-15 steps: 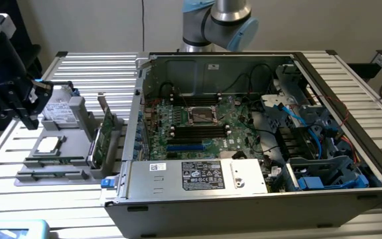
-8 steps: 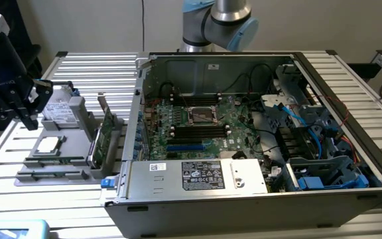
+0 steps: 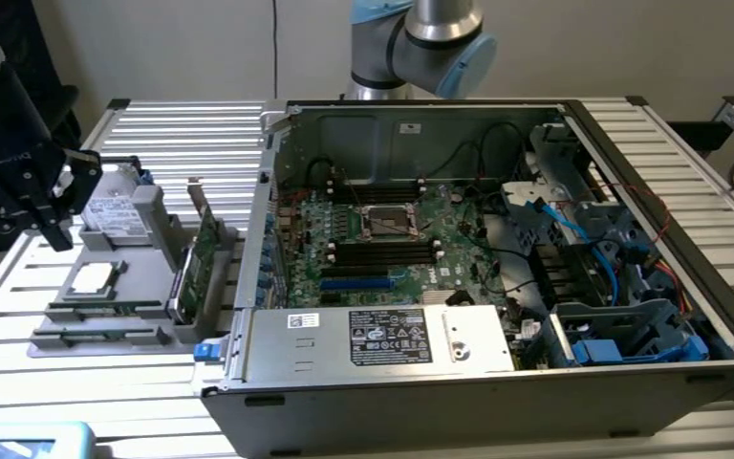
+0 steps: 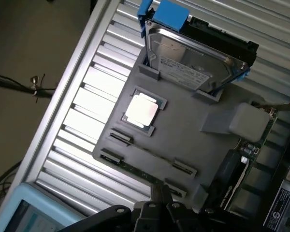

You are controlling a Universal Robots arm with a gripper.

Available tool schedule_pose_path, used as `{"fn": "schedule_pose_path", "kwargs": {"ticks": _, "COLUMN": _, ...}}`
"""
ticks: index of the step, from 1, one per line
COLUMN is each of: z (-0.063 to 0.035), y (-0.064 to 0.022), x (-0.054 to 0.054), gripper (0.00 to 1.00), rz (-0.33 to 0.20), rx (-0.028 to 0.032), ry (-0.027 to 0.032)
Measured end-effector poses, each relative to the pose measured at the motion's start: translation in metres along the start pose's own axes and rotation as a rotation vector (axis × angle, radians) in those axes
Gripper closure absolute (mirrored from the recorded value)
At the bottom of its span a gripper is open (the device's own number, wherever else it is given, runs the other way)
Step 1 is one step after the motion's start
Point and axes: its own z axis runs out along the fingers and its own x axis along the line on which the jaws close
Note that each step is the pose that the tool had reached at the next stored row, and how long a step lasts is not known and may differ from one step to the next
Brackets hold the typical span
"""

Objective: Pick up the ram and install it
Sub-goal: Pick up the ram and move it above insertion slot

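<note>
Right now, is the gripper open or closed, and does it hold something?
Gripper: closed, holding nothing.

We make out the ram (image 4: 137, 170) only as a thin green edge, the rest sunk in the grey holder (image 4: 183, 135); its chips are too small to tell. The wrist view's edge cuts off the fingers (image 4: 160, 193). The exterior view crops the light-blue device (image 3: 16, 442) at the surface's corner on its left.
</note>
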Motion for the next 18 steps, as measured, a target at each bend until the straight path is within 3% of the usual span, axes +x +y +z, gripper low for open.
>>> {"fn": "schedule_pose_path", "kwargs": {"ticks": 18, "z": 0.0005, "y": 0.0, "x": 0.0, "gripper": 0.89, "rz": -0.327, "rx": 0.0136, "ry": 0.0114}}
